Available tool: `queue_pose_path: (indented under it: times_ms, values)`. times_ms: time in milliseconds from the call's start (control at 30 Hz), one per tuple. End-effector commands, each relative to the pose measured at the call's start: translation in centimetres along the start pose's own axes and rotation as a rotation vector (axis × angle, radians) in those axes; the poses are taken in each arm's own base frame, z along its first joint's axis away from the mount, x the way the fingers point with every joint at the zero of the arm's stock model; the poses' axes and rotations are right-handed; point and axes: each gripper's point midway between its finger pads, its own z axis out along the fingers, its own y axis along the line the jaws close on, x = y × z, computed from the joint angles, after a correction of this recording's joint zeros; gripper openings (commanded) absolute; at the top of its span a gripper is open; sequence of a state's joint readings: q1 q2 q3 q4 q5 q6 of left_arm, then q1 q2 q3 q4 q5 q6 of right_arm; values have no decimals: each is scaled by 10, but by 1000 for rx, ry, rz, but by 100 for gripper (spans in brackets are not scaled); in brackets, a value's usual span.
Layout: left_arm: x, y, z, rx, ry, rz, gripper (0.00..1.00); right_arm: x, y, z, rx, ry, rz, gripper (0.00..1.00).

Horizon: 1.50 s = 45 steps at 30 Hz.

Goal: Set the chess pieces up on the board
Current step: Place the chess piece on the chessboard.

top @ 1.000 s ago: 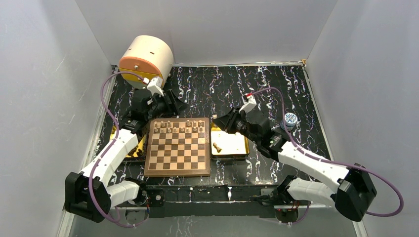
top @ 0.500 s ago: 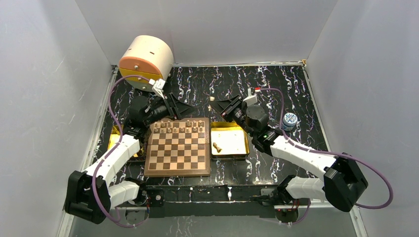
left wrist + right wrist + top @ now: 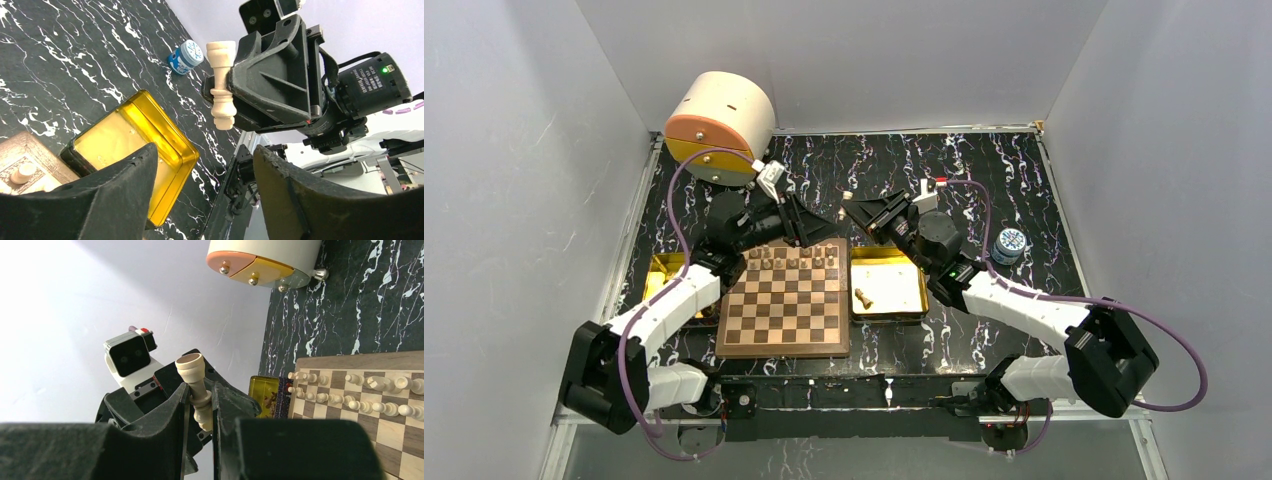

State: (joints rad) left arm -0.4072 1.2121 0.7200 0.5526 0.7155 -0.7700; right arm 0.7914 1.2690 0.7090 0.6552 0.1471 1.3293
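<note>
**A:** Held where, and by what?

**B:** Up off the table, just past the far edge of the square dark-brown-and-tan wooden chessboard (image 3: 784, 325). Clamped in the black right gripper (image 3: 200, 396): a pale tan turned wooden chess piece (image 3: 221, 85). Pinched at the slim stem, with the upturned flat foot and the downturned head clear of the jaws. Closed almost fully on it.

**A:** And opposite?

**B:** Faced by the black left gripper (image 3: 202, 160). Jaws spread wide, nothing between them, close to the piece but not touching it.

**A:** Seen on the squares?

**B:** Saw matching tan wooden pieces (image 3: 789, 262) standing in the two far rows, and none on the nearer rows. Saw one tan piece (image 3: 863, 298) lying alone in the shiny gold rectangular tray (image 3: 892, 316) just right of the board.

**A:** Handling?

**B:** Judged light, stiff and smooth. Likely to swivel or slip in a pinch on so round and thin a stem. Looked tall over a narrow foot, so probably easy to topple when set down. Best taken squarely at the waist or just under the crown, leaving the foot free to meet its square. For a handover, safest gripped on the bare stretch above or below the other fingers, well before any release.
</note>
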Motion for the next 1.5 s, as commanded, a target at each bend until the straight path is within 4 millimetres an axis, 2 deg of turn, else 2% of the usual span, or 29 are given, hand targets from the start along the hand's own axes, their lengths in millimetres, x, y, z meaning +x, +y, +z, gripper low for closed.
queue_pose_path:
  times_ms: [0, 167, 267, 333, 433, 600, 733, 767, 833, 867, 1000, 1200, 1400, 1467]
  values:
    - [-22, -18, 11, 42, -45, 76, 64, -11, 37, 2, -115, -31, 3, 17]
    - [-22, -16, 24, 43, -35, 62, 58, -4, 32, -1, -125, -5, 8, 17]
    - [-22, -18, 30, 54, -34, 46, 52, -2, 30, -1, -124, 8, 9, 17]
    - [-22, -20, 32, 62, -36, 43, 43, -1, 28, -1, -122, 13, 9, 17]
    - [-24, -22, 31, 65, -47, 51, 19, 3, 25, -4, -121, 29, -2, 17]
    - [-22, -28, 26, 85, -45, 73, 2, 13, 10, -15, -112, 75, -42, 23]
    - [-8, -25, 21, 72, 20, 88, 0, 19, 2, -30, -114, 106, -156, 34]
    - [-4, -20, 19, 49, 42, 100, 0, 22, -1, -35, -114, 132, -210, 38]
    - [4, -16, 15, 25, 79, 119, 0, 17, -8, -47, -84, 134, -326, 48]
    - [7, -16, 12, 20, 96, 126, 0, 14, -19, -51, -45, 137, -391, 52]
    - [19, -19, 0, 11, 173, 169, 0, 2, -19, -75, -45, 151, -717, 64]
    - [40, -31, -11, 77, 338, 145, 0, 6, -15, -87, -152, 330, -1262, 66]
    - [51, -44, -21, 116, 415, 83, 0, 13, 0, -88, -391, 410, -1675, 66]
    - [55, -46, -25, 123, 445, 62, 0, 20, 4, -86, -506, 430, -1810, 63]
